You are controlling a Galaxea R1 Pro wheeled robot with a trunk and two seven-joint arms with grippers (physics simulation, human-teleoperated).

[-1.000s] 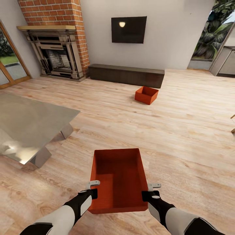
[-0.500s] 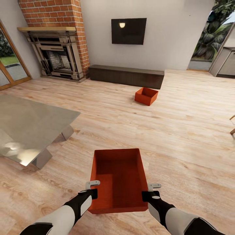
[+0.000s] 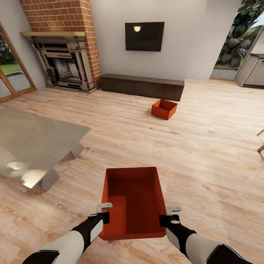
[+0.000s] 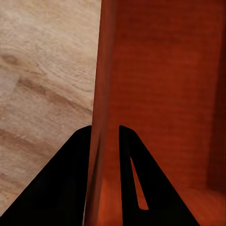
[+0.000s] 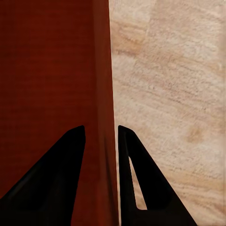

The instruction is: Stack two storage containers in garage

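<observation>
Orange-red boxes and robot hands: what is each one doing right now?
Near orange-red plastic container: open-top, empty, held at both side walls.
Far orange-red plastic container: on wood-plank floor, open-top, untouched.
Left gripper: shut on near container's wall.
Right gripper: shut on its opposite wall.

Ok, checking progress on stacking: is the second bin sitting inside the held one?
No, the second bin sits apart on the wood floor near the low cabinet, far from the held bin.

Right claw (image 5: pixel 100 129) clamped on container wall (image 5: pixel 101 70); wood-plank floor (image 5: pixel 174 94) beyond.
</observation>
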